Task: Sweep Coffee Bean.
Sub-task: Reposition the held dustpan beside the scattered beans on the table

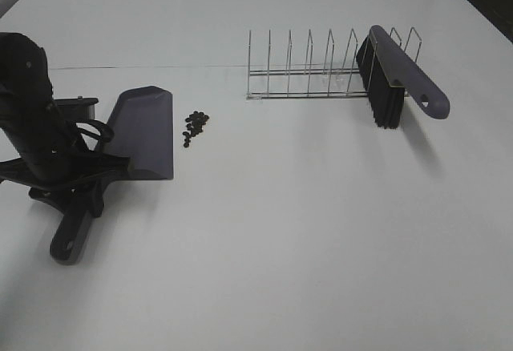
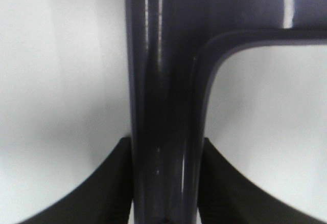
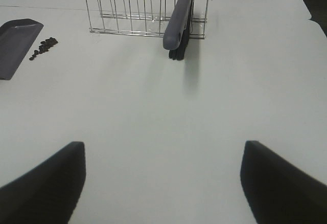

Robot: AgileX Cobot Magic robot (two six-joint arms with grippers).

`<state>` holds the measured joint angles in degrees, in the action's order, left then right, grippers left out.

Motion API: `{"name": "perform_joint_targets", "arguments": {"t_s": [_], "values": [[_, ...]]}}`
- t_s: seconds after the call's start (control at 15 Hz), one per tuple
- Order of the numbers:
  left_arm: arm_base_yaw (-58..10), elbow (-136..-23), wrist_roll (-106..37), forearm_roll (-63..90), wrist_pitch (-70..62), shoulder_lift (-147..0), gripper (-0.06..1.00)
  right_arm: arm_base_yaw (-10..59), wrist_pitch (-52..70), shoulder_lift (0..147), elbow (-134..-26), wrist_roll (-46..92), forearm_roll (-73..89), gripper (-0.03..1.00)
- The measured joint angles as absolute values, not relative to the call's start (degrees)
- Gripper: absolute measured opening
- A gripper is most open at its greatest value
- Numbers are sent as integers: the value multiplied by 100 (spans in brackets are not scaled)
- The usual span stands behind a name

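The coffee beans [image 1: 195, 127] lie in a small cluster on the white table, just right of the grey-purple dustpan [image 1: 144, 131]. My left gripper [image 1: 76, 187] is shut on the dustpan's handle [image 2: 163, 106], with one finger on each side of it in the left wrist view [image 2: 166, 193]. The pan's mouth faces the beans. The brush [image 1: 401, 74] stands in a wire rack [image 1: 304, 70] at the back right. My right gripper [image 3: 163, 183] is open and empty, well short of the brush [image 3: 179, 19]; it is out of the high view. The right wrist view also shows the beans [image 3: 43, 47].
The wire rack [image 3: 138, 14] has several empty slots left of the brush. The handle's end [image 1: 70, 239] sticks out toward the table's front. A seam line crosses the table behind the dustpan.
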<state>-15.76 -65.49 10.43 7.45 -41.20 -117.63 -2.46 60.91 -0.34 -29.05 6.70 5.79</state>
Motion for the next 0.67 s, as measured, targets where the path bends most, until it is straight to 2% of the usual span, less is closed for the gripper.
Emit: {"name": "perform_joint_targets", "arguments": {"t_s": [0.33,0.67], "values": [[-1576,-6549,1272,682,-4251,-11671,32,-246,6091,-34,-2905,670,579,70],[-1576,-6520,1490,395,-4343,-10766,32,-246,6091,-34,-2905,670,579,70]]}}
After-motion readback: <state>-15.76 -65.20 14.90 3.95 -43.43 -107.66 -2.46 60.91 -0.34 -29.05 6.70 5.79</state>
